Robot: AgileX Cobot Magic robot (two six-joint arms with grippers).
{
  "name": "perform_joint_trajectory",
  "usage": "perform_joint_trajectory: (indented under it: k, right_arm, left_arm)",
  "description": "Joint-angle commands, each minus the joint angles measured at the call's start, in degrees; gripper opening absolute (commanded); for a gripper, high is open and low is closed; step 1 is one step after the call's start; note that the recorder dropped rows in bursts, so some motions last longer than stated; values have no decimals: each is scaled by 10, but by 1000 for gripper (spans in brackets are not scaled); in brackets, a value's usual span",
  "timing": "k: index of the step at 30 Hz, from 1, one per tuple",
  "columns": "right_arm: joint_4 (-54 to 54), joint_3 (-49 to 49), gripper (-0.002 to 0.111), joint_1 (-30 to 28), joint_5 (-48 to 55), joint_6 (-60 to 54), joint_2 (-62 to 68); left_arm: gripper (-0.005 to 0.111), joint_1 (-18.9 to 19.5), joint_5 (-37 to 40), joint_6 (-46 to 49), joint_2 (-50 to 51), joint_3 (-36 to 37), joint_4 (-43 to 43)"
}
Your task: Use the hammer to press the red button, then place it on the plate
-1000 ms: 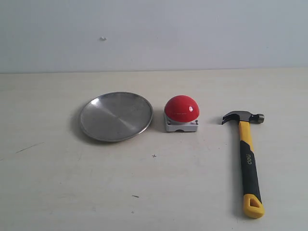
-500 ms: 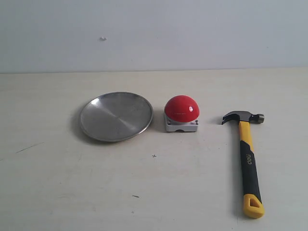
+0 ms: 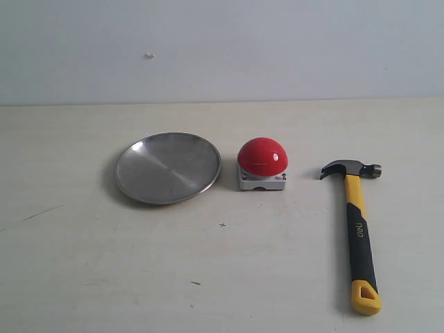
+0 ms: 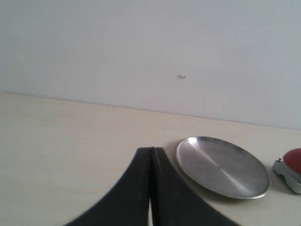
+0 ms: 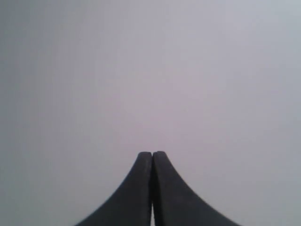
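Exterior view: hammer (image 3: 361,229) lies untouched at three o'clock of the button (image 3: 262,157), so the right gripper (image 5: 152,155), closed and empty, should open and grasp mid-handle squarely.

The only readable text is the brand word "deli", printed in pale letters running lengthwise on the black middle part of the handle of the hammer (image 3: 358,223), which lies at the right of the scene, handle pointing near.

changed: nothing visible | hammer (image 3: 359,236), red button (image 3: 262,156), plate (image 3: 166,168): same places as before
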Motion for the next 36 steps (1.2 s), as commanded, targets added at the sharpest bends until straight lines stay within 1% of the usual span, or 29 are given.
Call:
perform_joint_trajectory:
  k: [1,2,3,5,7,9,12,14,17,20,22,25,27,28,31,33,35,36]
  right_arm:
    - [294,-127,0,0,116,-281,82]
    - [340,-172,0,0,164,-339,121]
    - [364,-201,0,0,187,-371,166]
    - [379,-272,0,0,228,-414,263]
    - [378,-338,0,0,272,-416,345]
    - [367,-413,0,0,342,-425,446]
    - [315,-513,0,0,445,-419,590]
    - [249,-577,0,0,514,-371,674]
    - [124,-655,0,0,619,-265,768]
    - [-1,-710,0,0,724,-162,857]
    - [-34,-726,0,0,773,-137,905]
    - [-25,-729,0,0,812,-134,963]
    - [0,-729,3,0,818,-134,1016]
    - [39,-729,11,0,818,-134,1048]
    - [73,-729,25,1,814,-156,1086]
    - [80,-729,35,1,814,-156,1106]
    - [74,-729,49,1,803,-154,1125]
    - [74,-729,52,1,792,-154,1129]
  left_arm:
    - [0,1,-6,-2,-4,2,-4]
    - [0,1,-6,-2,-4,2,-4]
    - [0,1,-6,-1,-4,2,-4]
    - [0,1,-6,-1,-4,2,-3]
    - [0,1,-6,-1,-4,2,-3]
    - [0,1,-6,-1,-4,2,-3]
    - [0,1,-6,-3,-4,2,-4]
    - [0,1,-6,-3,-4,2,-4]
    - [0,-1,-6,-3,-4,2,-4]
    - [0,-1,-6,-1,-4,2,-4]
    - [0,-1,-6,-1,-4,2,-4]
    - [0,-1,-6,-1,-4,2,-4]
    - [0,-1,-6,-1,-4,2,-4]
    - [0,-1,-6,-1,-4,2,-4]
    - [0,-1,-6,-1,-4,2,-2]
    - [0,-1,-6,-1,-4,2,-2]
    - [0,-1,-6,-1,-4,2,-2]
    - [0,-1,-6,-1,-4,2,-2]
